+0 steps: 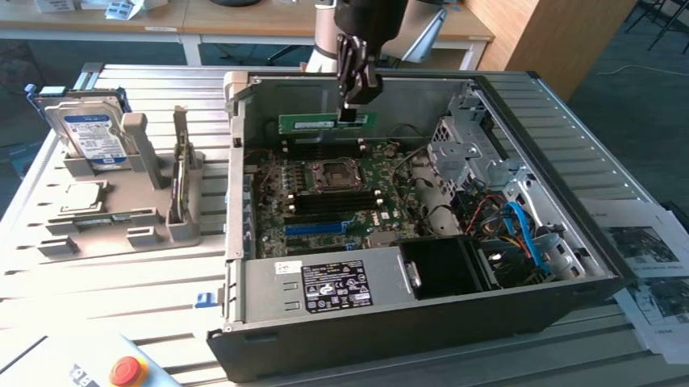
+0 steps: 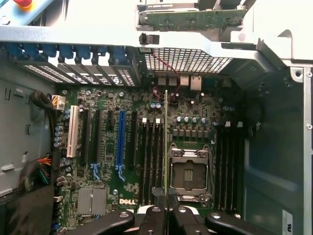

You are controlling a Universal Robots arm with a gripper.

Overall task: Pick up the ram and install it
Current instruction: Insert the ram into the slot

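At the exterior view's left, a hard drive (image 1: 92, 133) is seen standing in a grey holder (image 1: 145, 149). A processor chip (image 1: 84, 196) lies flat in front of it. A thin board (image 1: 181, 173) is stood on edge at the holder's right end, and its face cannot be made out. A red button (image 1: 129, 371) is partly cut off at the lower edge.

The open computer case (image 1: 242, 161) is laid on its side in the middle, with the motherboard (image 1: 344, 214) exposed. The board's near part is hidden behind the power supply (image 1: 323, 286).

The arm is cut off at the top, so only its lowest part can be seen, pointing straight down into the case. The gripper (image 1: 350, 111) is closed on the upper edge of the ram (image 1: 312, 122). The ram is held level on its long edge near the case's far wall, above the dark memory slots beyond the processor socket (image 1: 328, 173). Whether its lower edge touches a slot cannot be told.

In the wrist view the ram (image 2: 166, 142) is seen edge-on as a thin line between the black slots and the processor socket (image 2: 190, 174), and it is pinched between the fingers (image 2: 155, 215).

Further right, a blue cable loops up in plain view beside the drive cage (image 1: 473, 153). Papers (image 1: 657, 258) are cut off at the edge.
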